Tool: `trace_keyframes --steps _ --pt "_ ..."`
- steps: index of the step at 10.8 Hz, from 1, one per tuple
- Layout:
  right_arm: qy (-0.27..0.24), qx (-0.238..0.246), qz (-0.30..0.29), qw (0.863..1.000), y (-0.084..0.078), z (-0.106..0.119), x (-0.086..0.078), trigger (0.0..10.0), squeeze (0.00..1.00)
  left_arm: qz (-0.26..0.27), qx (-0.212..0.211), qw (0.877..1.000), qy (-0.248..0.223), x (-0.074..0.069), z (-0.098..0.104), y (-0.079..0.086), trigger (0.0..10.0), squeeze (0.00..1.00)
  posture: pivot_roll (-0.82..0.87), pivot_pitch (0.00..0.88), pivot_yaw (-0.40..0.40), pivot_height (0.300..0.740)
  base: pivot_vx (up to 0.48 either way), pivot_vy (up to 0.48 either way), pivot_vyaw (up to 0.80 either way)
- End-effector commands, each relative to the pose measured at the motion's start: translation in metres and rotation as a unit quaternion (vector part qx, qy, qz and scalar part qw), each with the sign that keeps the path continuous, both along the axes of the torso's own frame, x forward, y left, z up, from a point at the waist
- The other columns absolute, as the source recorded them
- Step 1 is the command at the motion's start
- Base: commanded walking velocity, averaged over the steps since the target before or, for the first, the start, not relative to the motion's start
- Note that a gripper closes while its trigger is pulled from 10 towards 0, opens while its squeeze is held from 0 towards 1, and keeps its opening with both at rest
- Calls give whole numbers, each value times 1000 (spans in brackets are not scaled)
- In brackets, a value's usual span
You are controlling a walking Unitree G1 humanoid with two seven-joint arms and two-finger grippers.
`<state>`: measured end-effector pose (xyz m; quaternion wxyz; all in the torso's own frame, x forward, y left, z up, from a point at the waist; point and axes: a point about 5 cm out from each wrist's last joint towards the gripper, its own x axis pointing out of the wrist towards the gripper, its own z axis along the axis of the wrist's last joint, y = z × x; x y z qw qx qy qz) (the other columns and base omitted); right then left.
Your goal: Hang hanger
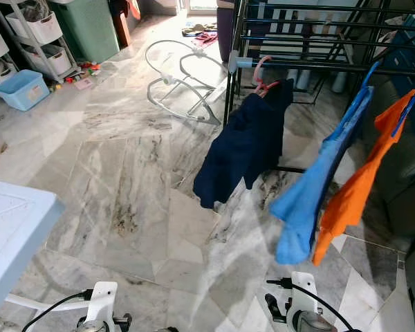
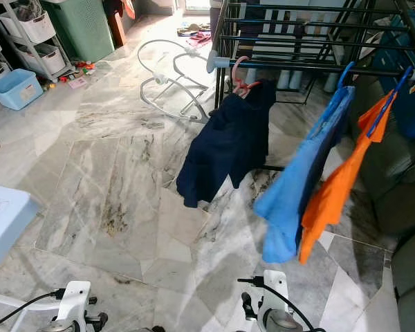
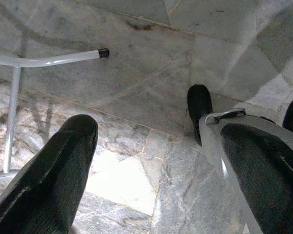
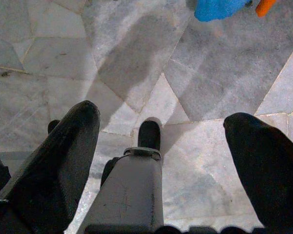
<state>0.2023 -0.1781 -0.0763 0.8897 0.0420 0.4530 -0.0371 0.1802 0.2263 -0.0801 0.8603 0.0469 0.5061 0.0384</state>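
Observation:
A black drying rack (image 1: 311,41) stands ahead on the right. A pink hanger (image 1: 261,75) hooked on its front rail carries a navy garment (image 1: 245,145). Further right, a light blue garment (image 1: 318,187) hangs from a blue hanger (image 2: 346,72), and an orange garment (image 1: 360,187) hangs from a second blue hanger (image 2: 391,97). Both arms hang low, well short of the rack. In the left wrist view my left gripper (image 3: 156,131) is open over the marble floor and holds nothing. In the right wrist view my right gripper (image 4: 166,117) is likewise open, with nothing between its fingers.
A light blue table (image 1: 14,228) juts in at the near left, and its white leg (image 3: 49,58) lies close to my left gripper. A white bouncer frame (image 1: 176,83) sits on the floor to the left of the rack. A green bin (image 1: 90,28), a blue tub (image 1: 22,88) and shelves line the far left.

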Motion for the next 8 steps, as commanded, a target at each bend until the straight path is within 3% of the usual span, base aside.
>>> trace_keyframes --steps 1,4,6,8 --pt "-24 22 -30 999 5 8 16 10000 0 -87 -28 992 -84 46 18 -52 10000 0 -147 98 53 740 0 0 0" --pt "-24 22 -30 999 5 8 16 10000 0 -87 -28 992 -84 46 18 -52 10000 0 -147 98 53 740 0 0 0" --pt "-31 39 25 998 19 11 22 10000 0 -140 -4 986 -86 48 17 -74 10000 0 -164 91 59 740 0 0 0" --pt "-35 33 21 999 19 11 21 10000 0 -130 -2 988 -83 47 17 -71 10000 0 -166 94 65 740 0 0 0"
